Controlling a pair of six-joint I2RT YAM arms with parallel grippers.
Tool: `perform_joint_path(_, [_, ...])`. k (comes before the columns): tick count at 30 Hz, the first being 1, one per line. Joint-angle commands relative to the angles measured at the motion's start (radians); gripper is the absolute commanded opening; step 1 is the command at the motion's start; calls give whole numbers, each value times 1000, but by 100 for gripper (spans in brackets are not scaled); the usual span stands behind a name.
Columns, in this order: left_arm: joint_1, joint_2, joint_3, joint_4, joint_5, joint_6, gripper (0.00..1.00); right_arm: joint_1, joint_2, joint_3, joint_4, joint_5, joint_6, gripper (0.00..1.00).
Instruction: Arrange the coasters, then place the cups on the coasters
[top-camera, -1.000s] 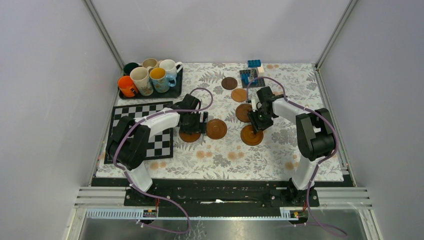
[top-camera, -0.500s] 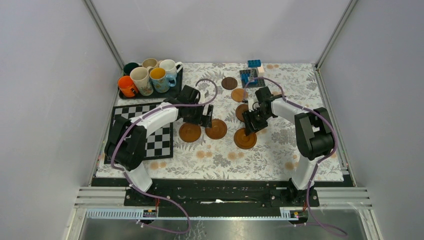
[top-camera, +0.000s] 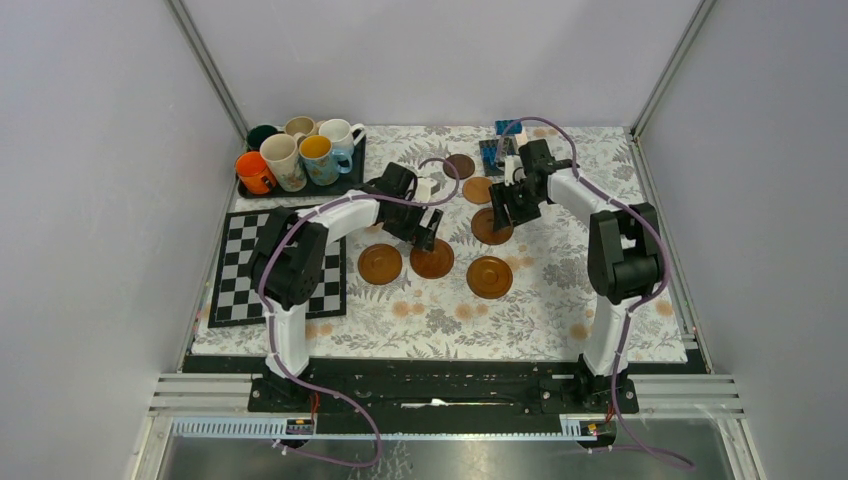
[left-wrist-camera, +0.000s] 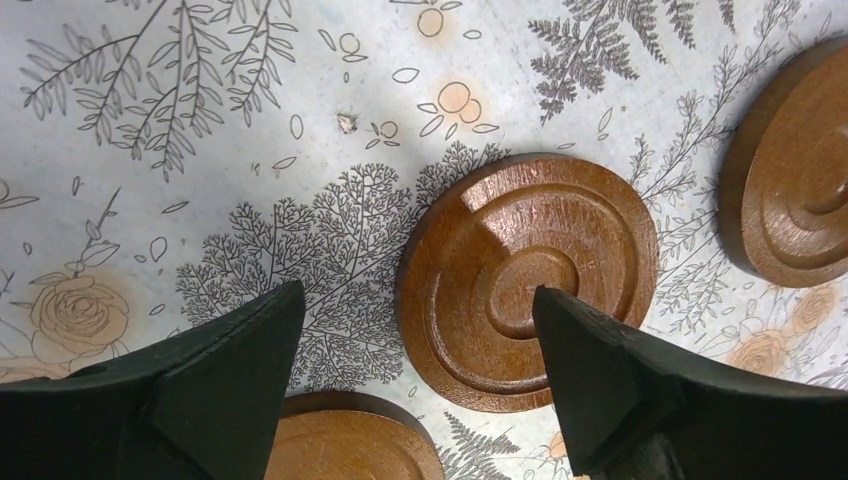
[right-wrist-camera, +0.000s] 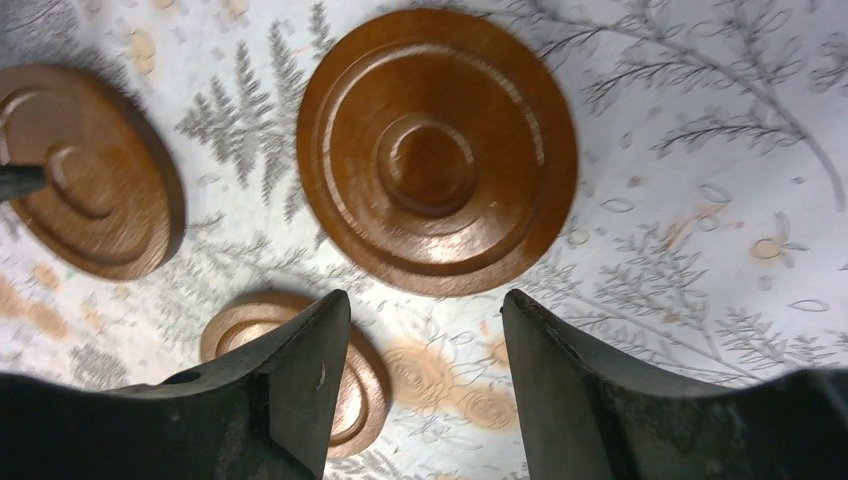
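Six coasters, round brown wooden discs, glossy, turned with concentric rings and a raised rim: three lie in a loose row mid-cloth, three more trail toward the far side. Six cups, glazed ceramic, handled, crowd the black tray at far left. Your left gripper hangs splayed and empty over one disc; your right gripper is likewise parted, grasping nothing. Hazards: the discs sit flush on the floral cloth, so a fingertip may snag fabric or skid polished wood into its neighbour; the packed cups may knock together when one is lifted.
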Motion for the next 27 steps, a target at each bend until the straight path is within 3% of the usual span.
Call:
perform_joint_path(1, [-23,16,51,16,15,87,90,4,57,82,-6,127,14,65])
perform_joint_path(14, [-85,7,-29,-15,3,244,75,5,192,184,-13,215,25,67])
perform_joint_path(19, [-108,-27,-80,-21,9,267,65,5,181,157,-25,235,9,62])
perform_joint_path(27, [-142,-87,-160,-12,-24,288,58,3,94,14,-26,277,-31,55])
